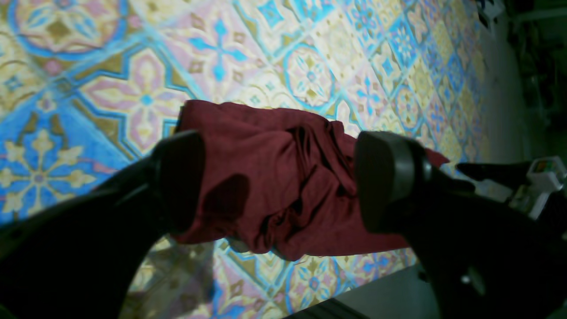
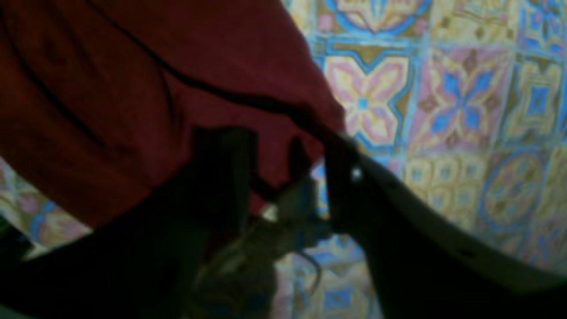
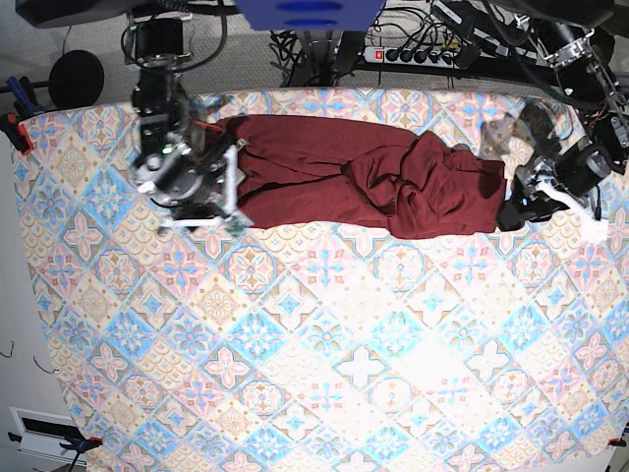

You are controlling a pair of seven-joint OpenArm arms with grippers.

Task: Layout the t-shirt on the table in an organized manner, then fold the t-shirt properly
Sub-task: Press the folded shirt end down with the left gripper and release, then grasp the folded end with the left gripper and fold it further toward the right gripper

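Observation:
The dark maroon t-shirt (image 3: 373, 167) lies stretched along the far side of the patterned table (image 3: 324, 344), bunched and creased toward its right end. My left gripper (image 3: 511, 211) is at that right end. In the left wrist view it (image 1: 281, 181) stands wide open over the crumpled t-shirt (image 1: 266, 133), holding nothing. My right gripper (image 3: 231, 182) is at the garment's left end. In the blurred right wrist view its jaws (image 2: 283, 155) stand apart, with the t-shirt (image 2: 133, 88) lying beneath them.
A power strip with cables (image 3: 413, 49) and a round black object (image 3: 77, 79) sit beyond the table's left edge. Red clamps (image 3: 15, 133) grip the left edge. The table's edge and grey floor (image 1: 390, 292) lie close to my left gripper.

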